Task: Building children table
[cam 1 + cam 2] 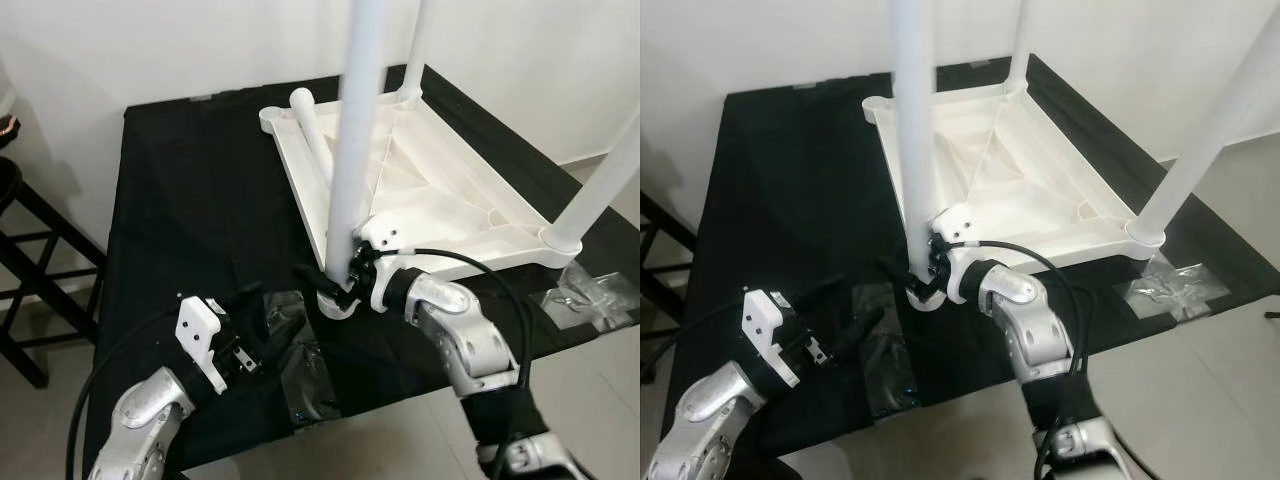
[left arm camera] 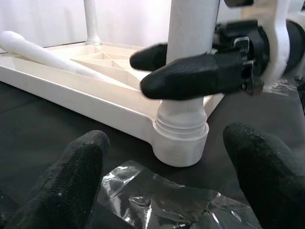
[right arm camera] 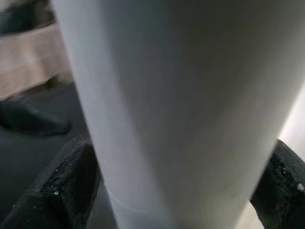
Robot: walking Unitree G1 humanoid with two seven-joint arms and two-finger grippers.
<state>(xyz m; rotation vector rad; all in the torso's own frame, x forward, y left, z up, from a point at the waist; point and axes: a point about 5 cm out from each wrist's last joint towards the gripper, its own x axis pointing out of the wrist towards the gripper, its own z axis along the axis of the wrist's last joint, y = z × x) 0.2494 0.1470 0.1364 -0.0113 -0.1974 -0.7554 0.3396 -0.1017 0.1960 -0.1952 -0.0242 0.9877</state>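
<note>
**Third leg going into its corner socket**

While the right gripper (image 1: 345,277) clamps its fingers around the near leg (image 1: 355,140) just above the socket (image 2: 181,143), the step looks like screwing that leg home; next it likely needs twisting until seated. The left gripper (image 1: 240,345) hovers nearby, jaws apart and empty. Upside down, the white tabletop (image 1: 440,190) lies across the black table's (image 1: 170,190) far right corner, with one loose leg (image 1: 312,135) resting inside it.
</note>
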